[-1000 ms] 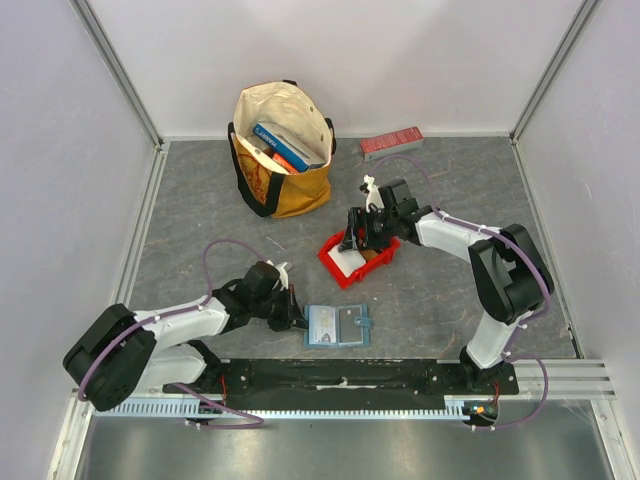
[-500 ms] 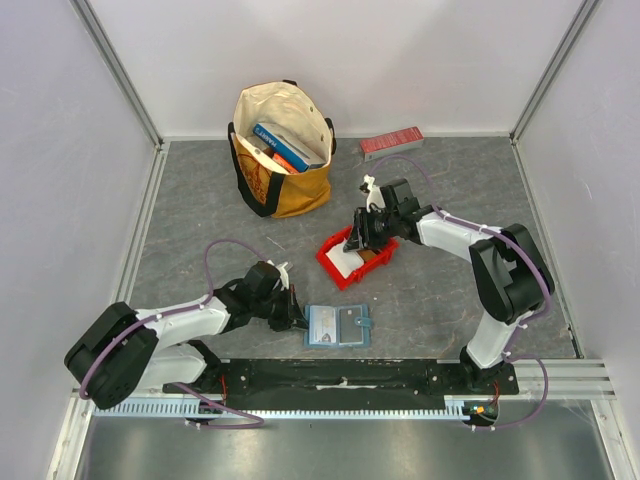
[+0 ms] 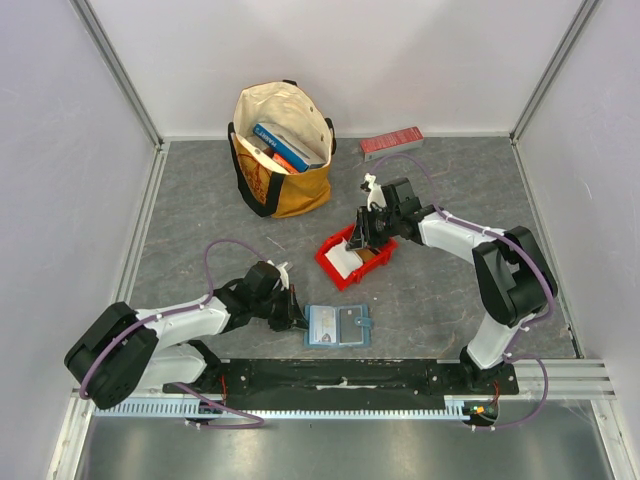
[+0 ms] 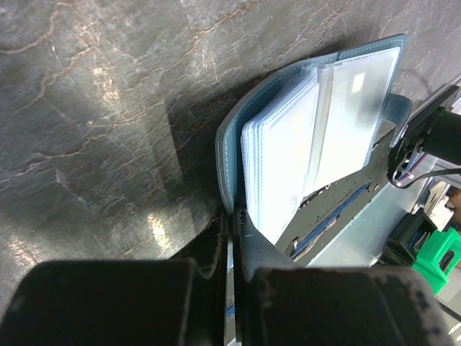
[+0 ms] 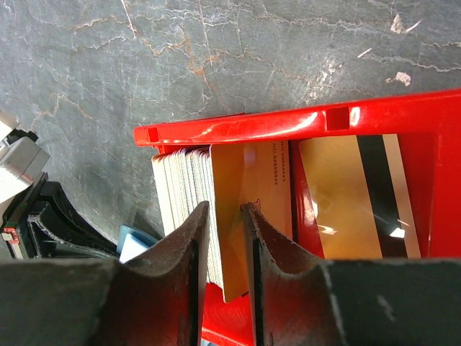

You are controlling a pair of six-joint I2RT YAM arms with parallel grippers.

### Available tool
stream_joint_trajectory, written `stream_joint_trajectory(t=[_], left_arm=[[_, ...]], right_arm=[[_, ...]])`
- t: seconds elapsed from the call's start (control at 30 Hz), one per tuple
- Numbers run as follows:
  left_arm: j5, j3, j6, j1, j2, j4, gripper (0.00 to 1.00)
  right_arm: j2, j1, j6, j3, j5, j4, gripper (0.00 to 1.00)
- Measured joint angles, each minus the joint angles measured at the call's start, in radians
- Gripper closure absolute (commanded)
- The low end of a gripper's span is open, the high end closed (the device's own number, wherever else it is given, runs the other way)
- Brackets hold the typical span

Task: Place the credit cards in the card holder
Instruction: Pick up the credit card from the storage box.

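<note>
Top external view: the left end effector (image 3: 297,313) sits low on the grey counter (image 3: 200,230), jaws together, tips touching the left edge of the card holder (image 3: 337,325). From the left wrist, the teal holder lies open with its clear sleeves fanned up, just beyond the closed fingertips (image 4: 212,234). Whether they pinch the cover cannot be told.

To the right and farther out, only a small gap from the holder, stands a red bin (image 3: 328,262), its long axis running near-left to far-right. The credit cards (image 5: 180,194) are inside it. A white stack stands on edge at one end, a tan card (image 5: 263,187) leans against the stack, and a gold card (image 5: 353,194) with a dark stripe lies flat beside them.

The right end effector (image 3: 362,237) hangs directly over the bin. In the right wrist view its fingers (image 5: 184,245) stand a narrow gap apart, with the tan card showing in the gap. Whether they have it clamped cannot be told.

The right arm is plainly the nearer to the cards. The holder lies to the near-left of the bin, so a lifted card would probably travel that way, toward the left arm.
</note>
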Motion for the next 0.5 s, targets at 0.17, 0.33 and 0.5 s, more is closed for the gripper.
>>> stream_joint_trajectory(t=[0.17, 0.33, 0.5], left_arm=[[0.001, 0.0, 0.0, 0.0, 0.0, 0.0, 0.98], [0.003, 0.0, 0.0, 0.0, 0.003, 0.01, 0.98], [0.003, 0.0, 0.001, 0.0, 0.008, 0.016, 0.98]], right_arm=[[0.0, 0.0, 0.0, -0.002, 0.0, 0.0, 0.71], [0.0, 0.0, 0.0, -0.002, 0.0, 0.0, 0.71], [-0.012, -0.005, 0.0, -0.003, -0.005, -0.001, 0.73]])
